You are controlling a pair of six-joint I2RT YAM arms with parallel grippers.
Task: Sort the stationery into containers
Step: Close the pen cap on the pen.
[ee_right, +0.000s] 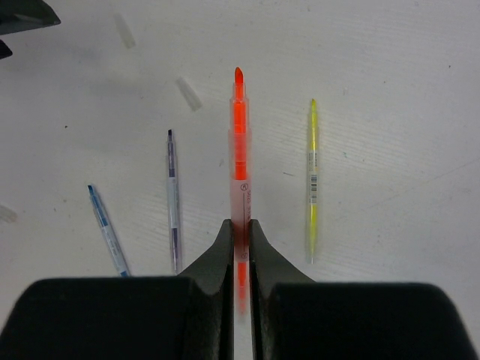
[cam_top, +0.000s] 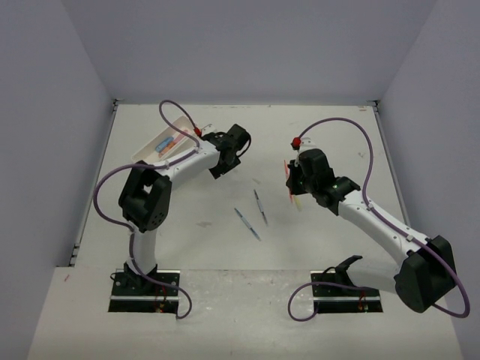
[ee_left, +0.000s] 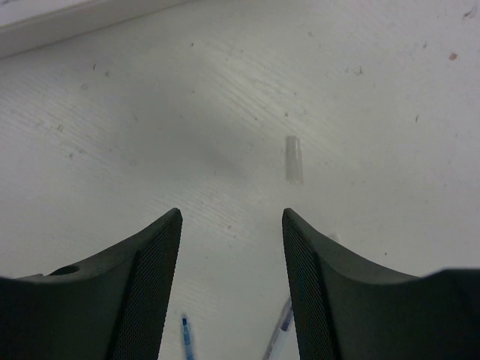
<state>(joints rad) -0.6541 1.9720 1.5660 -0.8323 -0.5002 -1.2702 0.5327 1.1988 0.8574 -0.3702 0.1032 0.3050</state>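
My right gripper is shut on an orange marker, which hangs above the table with its tip pointing away; in the top view this gripper is right of centre. Below it on the table lie a yellow marker, a purple pen and a blue pen. Both pens show mid-table from above. My left gripper is open with nothing between its fingers, hovering over bare table. One white container with a few coloured items lies at the back left, partly behind the left arm.
Bits of clear tape are stuck to the table. Two pen ends show below the left fingers. Walls close the table on three sides. Purple cables loop over both arms.
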